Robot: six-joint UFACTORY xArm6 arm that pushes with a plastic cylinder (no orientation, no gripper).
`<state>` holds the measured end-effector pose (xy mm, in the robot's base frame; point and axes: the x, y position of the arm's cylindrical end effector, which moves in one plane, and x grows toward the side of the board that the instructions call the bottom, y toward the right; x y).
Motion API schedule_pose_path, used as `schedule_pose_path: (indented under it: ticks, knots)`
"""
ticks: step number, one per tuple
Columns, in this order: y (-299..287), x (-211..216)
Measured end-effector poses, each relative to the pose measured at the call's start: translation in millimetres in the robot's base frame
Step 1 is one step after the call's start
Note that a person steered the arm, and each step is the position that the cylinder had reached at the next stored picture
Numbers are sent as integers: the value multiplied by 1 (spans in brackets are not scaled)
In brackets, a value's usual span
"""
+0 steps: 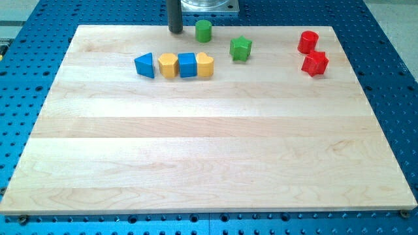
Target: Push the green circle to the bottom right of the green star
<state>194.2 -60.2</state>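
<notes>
The green circle stands near the top edge of the wooden board. The green star lies to its lower right, a short gap away. My tip is the lower end of a dark rod coming down from the view's top. It rests on the board just left of the green circle, with a small gap between them.
A row of blocks lies below my tip: a blue triangle, a yellow hexagon, a blue cube and a yellow heart. A red cylinder and a red star sit at the top right.
</notes>
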Motion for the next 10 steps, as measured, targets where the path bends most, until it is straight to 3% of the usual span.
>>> schedule_pose_path:
  ticks: [1, 2, 3, 5, 6, 7, 9, 10]
  knots:
    - [97, 34]
    - [156, 59]
    - [142, 89]
    - [125, 28]
    - [161, -1]
    - [202, 22]
    - [225, 162]
    - [222, 114]
